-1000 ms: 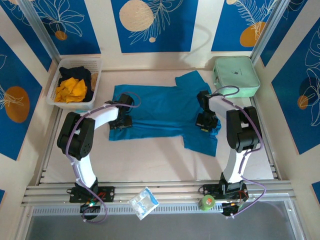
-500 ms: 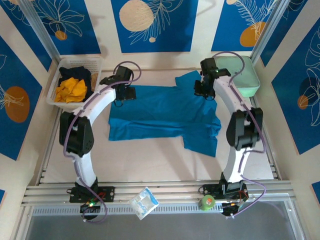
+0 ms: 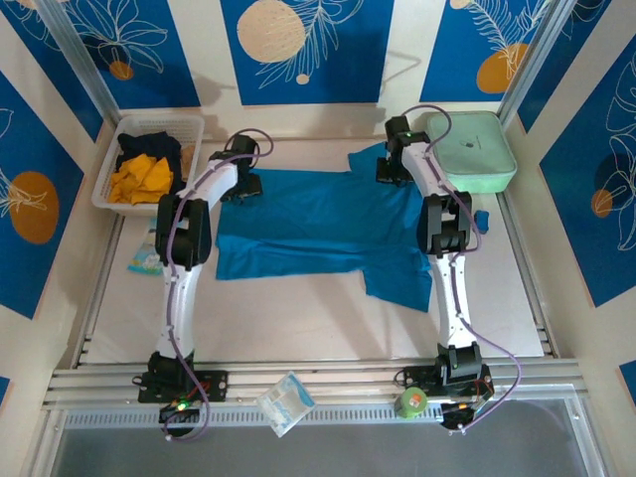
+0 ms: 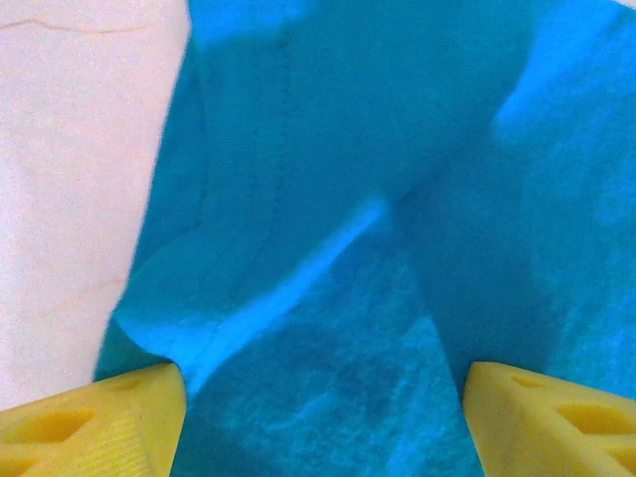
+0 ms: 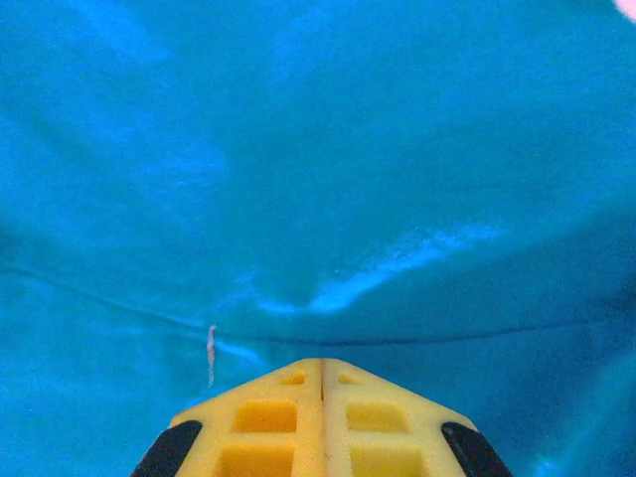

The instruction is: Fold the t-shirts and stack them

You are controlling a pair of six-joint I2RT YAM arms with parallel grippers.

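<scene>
Left end effector (image 4: 318,396) is spread open over the 10 o'clock corner of the teal t-shirt (image 3: 328,224) laid mid-surface (image 3: 298,308), right end effector (image 5: 321,366) clenched at 1 o'clock, so both corners should probably be pinched evenly.

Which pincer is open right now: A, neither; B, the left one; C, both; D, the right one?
B: on the left pincer the yellow fingers stand wide apart over the teal t-shirt; on the right pincer they are pressed together.
</scene>
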